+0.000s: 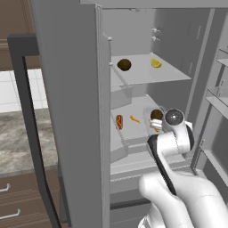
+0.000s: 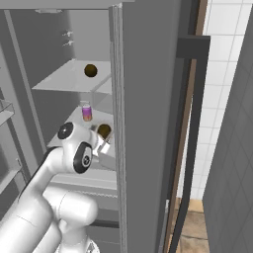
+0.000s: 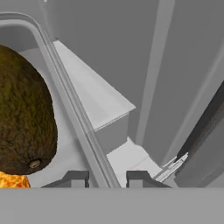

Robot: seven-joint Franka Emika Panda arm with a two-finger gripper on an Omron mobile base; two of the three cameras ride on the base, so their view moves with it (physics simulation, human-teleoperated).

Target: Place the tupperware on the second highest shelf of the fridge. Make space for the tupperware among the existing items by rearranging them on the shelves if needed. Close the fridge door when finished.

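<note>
The tupperware (image 3: pixel 77 114) looks light and stiff, a thin-walled shallow grey box, probably smooth enough to slip or pivot in a pinch. Its side wall is the obvious place to take hold, and the tool (image 3: pixel 105 177) already has it there. The two dark tips are closed on the rim, one inside and one outside, with the wall running away from them in the hand view.

A one-sided hold like this would likely let the box sag at its far end. With no lid, the contents could roll, so it wants to be kept level. Inside, to the left of the tips, sit a large fuzzy brown lump (image 3: pixel 22 113) and a scrap of orange-yellow food (image 3: pixel 11 180).

From the left base view, the tupperware (image 1: pixel 156 116) is just ahead of the tool (image 1: pixel 156 126), inside the open fridge (image 1: pixel 67 111). It is at the level of the shelf (image 1: pixel 133 131) that carries a sausage in a bun (image 1: pixel 119 121) and a carrot (image 1: pixel 134 119), both to the tool's left. Whether the box rests on that shelf or hangs just above it cannot be told.

Above the tool, a higher shelf (image 1: pixel 173 75) holds a dark round lump (image 1: pixel 124 65) and a yellow piece (image 1: pixel 156 63). In the right base view, a small pink-filled jar (image 2: pixel 87 111) stands beyond the tool, further back.
</note>
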